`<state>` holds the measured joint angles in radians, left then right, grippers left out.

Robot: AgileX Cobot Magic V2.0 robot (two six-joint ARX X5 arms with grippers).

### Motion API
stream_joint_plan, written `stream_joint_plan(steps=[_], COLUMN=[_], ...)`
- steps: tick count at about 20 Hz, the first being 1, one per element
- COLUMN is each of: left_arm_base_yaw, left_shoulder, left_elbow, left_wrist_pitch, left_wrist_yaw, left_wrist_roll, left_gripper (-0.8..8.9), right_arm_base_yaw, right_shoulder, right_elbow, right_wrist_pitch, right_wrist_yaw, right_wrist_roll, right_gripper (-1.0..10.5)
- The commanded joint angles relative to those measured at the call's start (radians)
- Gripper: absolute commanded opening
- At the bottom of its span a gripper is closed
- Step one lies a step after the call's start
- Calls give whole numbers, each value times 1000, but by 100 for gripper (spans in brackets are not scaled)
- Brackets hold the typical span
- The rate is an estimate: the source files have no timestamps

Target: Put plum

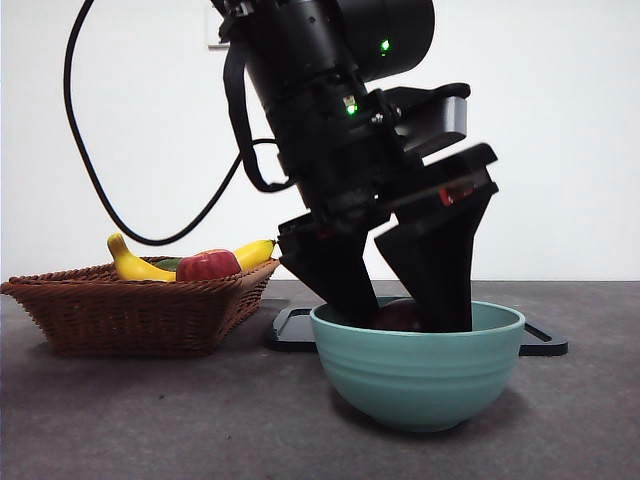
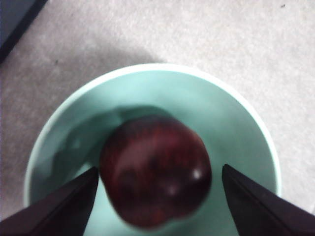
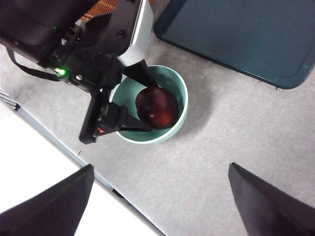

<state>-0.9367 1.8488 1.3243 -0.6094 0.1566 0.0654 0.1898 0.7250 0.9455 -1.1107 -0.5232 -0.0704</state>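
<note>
Grey counter [image 1: 120, 420] carries my bowl [image 1: 420, 375], where the plum [image 2: 155, 169] already rests between my left end effector's [image 2: 160, 196] wide-spread jaws, so only withdrawal remains; my right end effector [image 3: 157, 196] waits wide above.

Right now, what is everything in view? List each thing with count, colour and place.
plum: one, dark maroon, in the bowl between the left jaws, which stand apart from it.
bowl: one, pale green, on the table.
tray: one, dark, behind the bowl.
basket: one, brown wicker, beside the tray.
bananas: two, yellow, in the basket.
apple: one, red, in the basket.
table: grey.
left gripper: black, open, lowered into the bowl.
right gripper: black, open, waiting above the table.
</note>
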Motion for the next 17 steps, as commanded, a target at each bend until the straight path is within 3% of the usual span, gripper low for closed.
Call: stream_joint_plan(steps=[1,8,15,17], left_arm_base_yaw=[-10,43,266,344], left_shoulder=[-1,-204,-508,-580], left_elbow=[53,96,90,64], left_wrist_pitch=[-21,-23,-87,-124], left_wrist_yaw=[0,-1,10,77], left_wrist_roll=[2,-18,-55,-55], left_gripper=[406,406,406,405], right_arm_base_yaw=[4,4,4,4], right_shoulder=[5,5,5,5], right_elbow=[20,20,20,20], right_wrist_pitch=[9,10,10,10], right_wrist_yaw=[0,0,0,0], right_wrist_roll=[11,11,11,10], right_gripper=[437,437,437,437])
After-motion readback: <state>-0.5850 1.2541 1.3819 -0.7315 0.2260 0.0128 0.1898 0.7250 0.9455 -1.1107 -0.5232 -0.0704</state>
